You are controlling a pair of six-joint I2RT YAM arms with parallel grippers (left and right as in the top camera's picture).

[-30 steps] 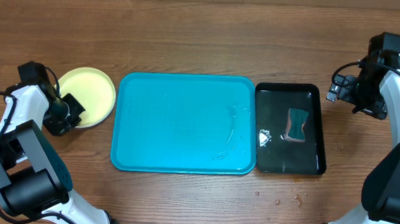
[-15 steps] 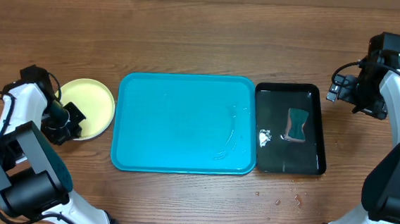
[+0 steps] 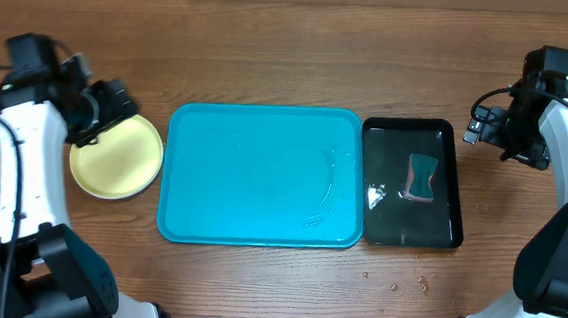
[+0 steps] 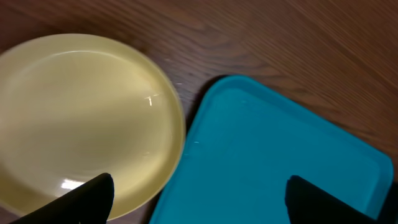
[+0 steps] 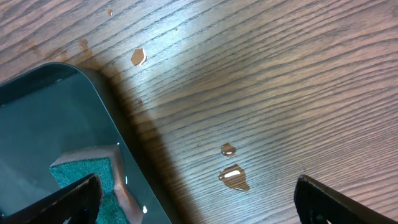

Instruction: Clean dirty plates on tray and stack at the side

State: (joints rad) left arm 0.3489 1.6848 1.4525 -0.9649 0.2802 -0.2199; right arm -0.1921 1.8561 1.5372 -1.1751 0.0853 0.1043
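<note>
Turquoise tray (image 3: pixel 263 173): lies in the middle of the counter (image 3: pixel 272 38). No plate is on it, and only faint wet streaks show toward its right side.
Yellow-green plate (image 3: pixel 116 157): rests face up on the counter, off the tray and just beside its left edge. In the left wrist view its face (image 4: pixel 81 118) looks glossy, with no orange-red smear visible.
Other plates: none in sight. Whether any lie under the yellow-green one cannot be told, since plates of like size would be hidden there.
Left end effector (image 3: pixel 105 114): hovers over the plate's upper-left rim with its fingers spread wide and nothing between them. Its own camera shows the two tips framing the plate edge and the tray corner, gripping neither.
Right end effector (image 3: pixel 479 126): parked to the right of the black tray (image 3: pixel 409 228), well apart from the plate, wide open and empty.
Sponge (image 3: pixel 423 177): lies inside the black tray, untouched.
Droplets (image 5: pixel 233 174): a few wet spots on the wood near the black tray.
Done, as judged: the tray is cleared, and the one visible plate looks clean and set at the side.
Left, as judged: probably little or nothing, perhaps only the arm drawing away, unless a plate out of view is yet to be washed.
</note>
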